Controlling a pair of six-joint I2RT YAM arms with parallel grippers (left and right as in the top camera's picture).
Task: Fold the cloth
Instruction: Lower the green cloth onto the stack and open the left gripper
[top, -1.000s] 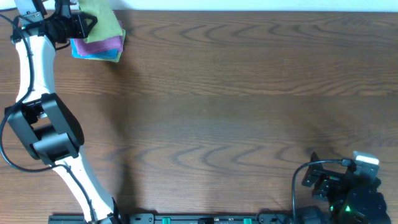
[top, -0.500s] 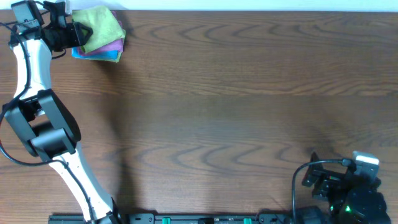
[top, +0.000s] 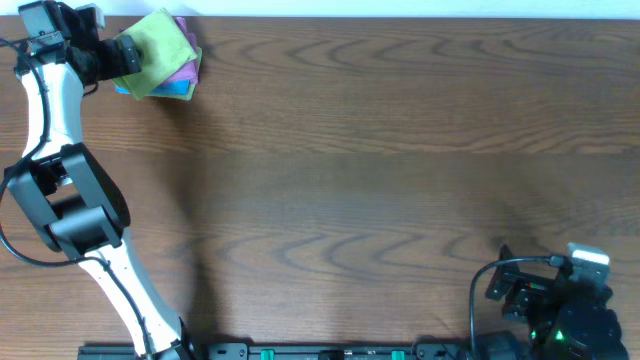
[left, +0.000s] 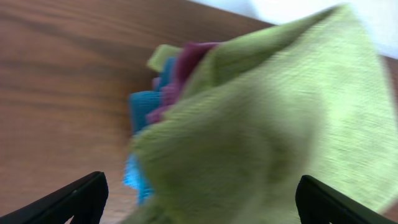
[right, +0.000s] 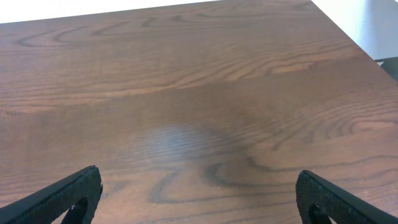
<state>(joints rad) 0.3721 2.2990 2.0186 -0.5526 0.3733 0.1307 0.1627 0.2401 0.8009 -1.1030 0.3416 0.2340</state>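
The lime-green cloth (top: 160, 42) lies rumpled on top of a small stack at the table's far left corner. In the left wrist view the cloth (left: 267, 124) fills most of the frame, blurred near the camera. My left gripper (top: 118, 52) stands open at the cloth's left edge; its two dark fingertips (left: 81, 198) are wide apart, with cloth lying loose between them and neither pressing on it. My right gripper (top: 503, 281) rests near the front right edge, and in its wrist view it (right: 199, 208) is open over bare wood.
Under the green cloth lie a purple folded cloth (top: 184, 68) and a blue one (top: 168, 89), seen too in the left wrist view as purple (left: 186, 62) and blue (left: 143, 112) edges. The brown wooden table (top: 350, 180) ends just behind the stack.
My left gripper has gone from shut to open and let go of the green cloth, drawing back to the left. The cloth has settled on the stack. The right arm has not moved.
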